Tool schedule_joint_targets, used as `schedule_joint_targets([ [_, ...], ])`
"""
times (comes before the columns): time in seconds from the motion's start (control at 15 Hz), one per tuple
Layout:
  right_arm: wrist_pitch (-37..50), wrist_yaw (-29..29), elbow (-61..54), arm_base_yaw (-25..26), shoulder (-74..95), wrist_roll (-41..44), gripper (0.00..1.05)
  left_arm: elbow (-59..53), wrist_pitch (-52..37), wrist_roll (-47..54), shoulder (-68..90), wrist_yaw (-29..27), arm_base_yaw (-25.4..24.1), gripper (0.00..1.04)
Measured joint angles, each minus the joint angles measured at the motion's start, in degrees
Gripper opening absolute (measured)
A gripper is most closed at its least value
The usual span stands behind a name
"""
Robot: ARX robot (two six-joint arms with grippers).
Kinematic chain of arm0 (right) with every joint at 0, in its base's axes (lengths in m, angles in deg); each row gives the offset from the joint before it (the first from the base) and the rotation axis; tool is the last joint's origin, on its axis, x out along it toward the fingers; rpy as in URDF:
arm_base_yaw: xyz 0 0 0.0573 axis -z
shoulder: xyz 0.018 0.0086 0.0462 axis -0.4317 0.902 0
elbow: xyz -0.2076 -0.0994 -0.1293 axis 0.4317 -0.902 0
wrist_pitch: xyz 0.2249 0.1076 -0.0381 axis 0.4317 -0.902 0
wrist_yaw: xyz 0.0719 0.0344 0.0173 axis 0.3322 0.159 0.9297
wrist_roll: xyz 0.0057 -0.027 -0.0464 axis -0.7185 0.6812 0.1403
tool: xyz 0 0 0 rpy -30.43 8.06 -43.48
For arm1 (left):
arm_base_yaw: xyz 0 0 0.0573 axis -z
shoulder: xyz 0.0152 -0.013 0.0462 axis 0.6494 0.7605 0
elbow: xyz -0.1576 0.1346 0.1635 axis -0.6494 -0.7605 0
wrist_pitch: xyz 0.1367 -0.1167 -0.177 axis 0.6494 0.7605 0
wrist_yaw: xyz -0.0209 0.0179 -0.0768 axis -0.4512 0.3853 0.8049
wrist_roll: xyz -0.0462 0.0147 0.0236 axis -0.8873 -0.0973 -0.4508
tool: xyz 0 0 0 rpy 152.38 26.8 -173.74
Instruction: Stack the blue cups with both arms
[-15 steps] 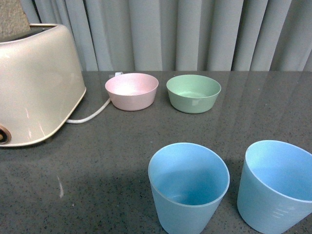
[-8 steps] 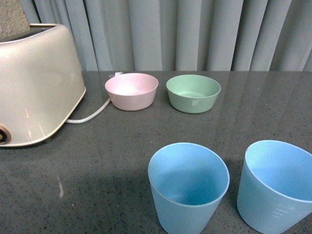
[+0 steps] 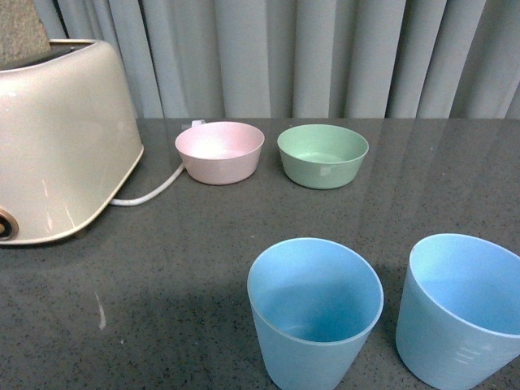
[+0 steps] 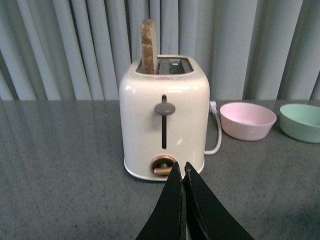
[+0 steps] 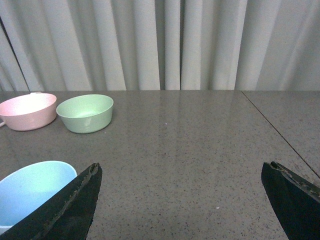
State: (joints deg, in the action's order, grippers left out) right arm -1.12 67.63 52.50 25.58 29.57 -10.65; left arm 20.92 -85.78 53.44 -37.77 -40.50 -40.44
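Two light blue cups stand upright on the dark table near its front edge in the front view: one in the middle (image 3: 314, 313), the other (image 3: 460, 309) at the right, cut by the frame edge. Neither arm shows in the front view. My left gripper (image 4: 182, 169) is shut and empty, low over the table in front of the toaster (image 4: 164, 116). My right gripper (image 5: 182, 167) is wide open and empty over bare table, with one blue cup (image 5: 30, 189) just beside one of its fingers (image 5: 75, 202).
A cream toaster (image 3: 57, 138) with a slice of bread (image 4: 148, 46) stands at the left, its white cord (image 3: 150, 191) running toward the pink bowl (image 3: 219, 151). A green bowl (image 3: 322, 154) sits beside it. A grey curtain hangs behind the table.
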Motion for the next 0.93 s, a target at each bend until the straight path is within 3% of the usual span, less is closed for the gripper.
schedule_joint_targets([
  [0.2,0.07,0.02,0.00,0.00,0.00,0.00,0.98,-0.02,0.76,-0.02,0.13,-0.02,0.00,0.01],
  [0.27,0.02,0.02,0.00,0.00,0.00,-0.02,0.98,-0.02,0.74,-0.13,0.11,-0.04,0.00,0.10],
  [0.53,0.02,0.00,0.00,0.00,0.00,-0.02,0.98,-0.02,0.72,-0.13,0.13,-0.07,0.00,0.70],
  [0.67,1.55,-8.28,1.95,-3.08,6.80,-6.27,0.98,-0.02,0.72,-0.13,0.13,-0.13,0.00,0.97],
  [0.73,7.15,-8.13,6.47,-3.10,14.19,-9.01,0.98,-0.02,0.70,-0.04,0.13,-0.09,0.00,0.98],
  [0.8,13.11,-3.63,18.29,-5.22,26.77,-10.01,0.98,-0.02,0.72,-0.13,0.13,-0.07,0.00,0.98],
  [0.87,6.71,0.98,27.63,-10.43,41.62,-9.20,0.98,0.00,0.70,-0.13,0.13,-0.07,0.00,0.98],
  [0.93,2.97,1.95,31.10,-12.50,47.71,-8.26,0.98,-0.02,0.72,-0.13,0.13,-0.09,0.00,0.98],
])
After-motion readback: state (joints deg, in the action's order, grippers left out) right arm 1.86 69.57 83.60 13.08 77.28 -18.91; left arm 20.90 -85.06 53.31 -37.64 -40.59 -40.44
